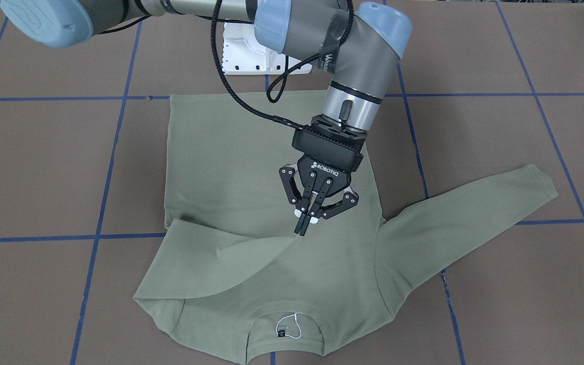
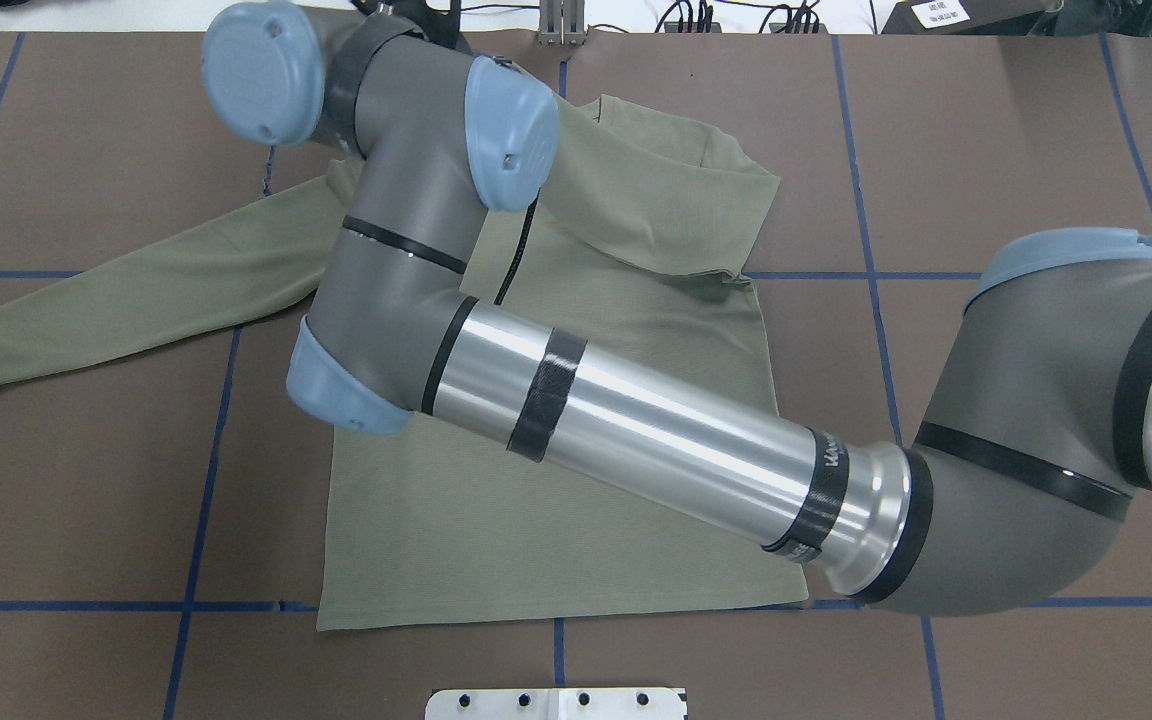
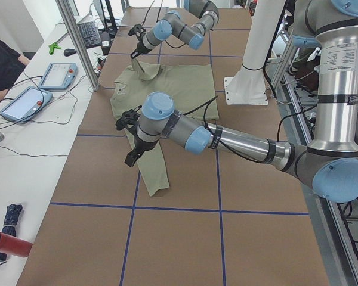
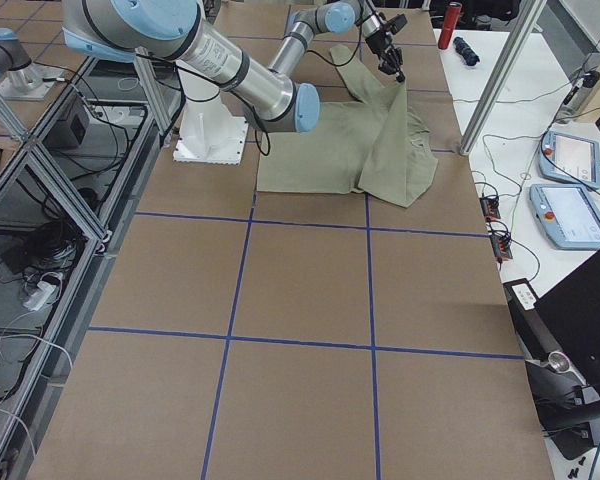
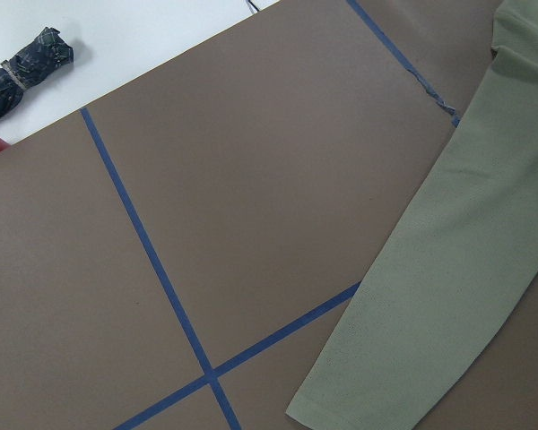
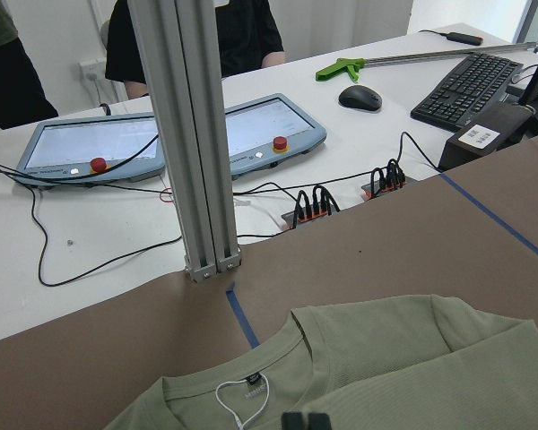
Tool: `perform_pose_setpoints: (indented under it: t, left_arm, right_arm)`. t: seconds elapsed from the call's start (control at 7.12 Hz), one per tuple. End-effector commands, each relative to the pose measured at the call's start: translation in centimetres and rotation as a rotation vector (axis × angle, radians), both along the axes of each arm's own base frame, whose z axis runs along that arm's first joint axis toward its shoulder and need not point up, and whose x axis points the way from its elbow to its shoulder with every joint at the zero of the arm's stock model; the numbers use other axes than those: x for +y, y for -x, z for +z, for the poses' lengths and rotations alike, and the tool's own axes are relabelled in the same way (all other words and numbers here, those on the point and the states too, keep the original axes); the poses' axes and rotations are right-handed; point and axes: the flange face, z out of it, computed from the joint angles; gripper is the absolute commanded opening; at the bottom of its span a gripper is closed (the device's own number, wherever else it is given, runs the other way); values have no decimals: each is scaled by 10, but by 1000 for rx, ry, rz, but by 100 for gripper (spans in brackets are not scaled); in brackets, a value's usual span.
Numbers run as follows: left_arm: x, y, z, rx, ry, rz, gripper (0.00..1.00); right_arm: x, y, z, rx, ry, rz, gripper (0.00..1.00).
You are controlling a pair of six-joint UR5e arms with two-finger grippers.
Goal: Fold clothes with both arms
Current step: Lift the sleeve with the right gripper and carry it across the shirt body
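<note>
**Ana:** Please begin at the robot's left side. What is there?

**Ben:** The left sleeve [image 2: 136, 290] of the shirt [image 2: 536, 520] is stretched out flat on the brown table [image 2: 66, 480] and points away to the left. Its cuff [image 5: 341, 408] lies just beside a crossing of the blue tape lines [image 5: 211, 376].

**Ana:** And the left gripper?

**Ben:** The left gripper [image 3: 130, 142] hangs above this sleeve. I see it only from the side camera, and its jaws are released.

**Ana:** What is in the middle?

**Ben:** The body of the shirt lies flat on the table. The hem is near to the robot and the collar is on the far side. Inside the collar one sees the black neck label [image 1: 281, 333].

**Ana:** And to the right?

**Ben:** The right arm [image 2: 636, 420] comes in from the right and reaches across the shirt. The right gripper [image 1: 303, 225] is above the middle of the body, and its jaws are clenched on the end of the right sleeve [image 1: 211, 258]. This sleeve goes from the right shoulder across the body. Near the gripper it is raised off the cloth under it.
</note>
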Motion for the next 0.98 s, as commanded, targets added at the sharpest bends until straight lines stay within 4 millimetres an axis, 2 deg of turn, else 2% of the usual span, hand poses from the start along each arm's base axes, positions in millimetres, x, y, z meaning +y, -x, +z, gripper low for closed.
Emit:
perform_pose_setpoints:
  t: [0.0,0.28,0.56,0.7,0.84]
  left_arm:
    - [0,0,1,0,2,0,100]
    - [-2,-1,8,0,15,3,100]
    - [-2,-1,8,-1,15,3,100]
    - [-2,0,7,0,12,1,100]
    - [-1,0,5,0,10,0,100]
  right_arm:
    - [29,39,-12,48,-66,-30,0]
    - [36,70,-9,4,-106,-51,0]
    - [53,83,-32,-27,-109,-76,2]
    - [51,90,-39,-42,-103,-80,31]
    - [49,93,-44,-82,-116,-81,41]
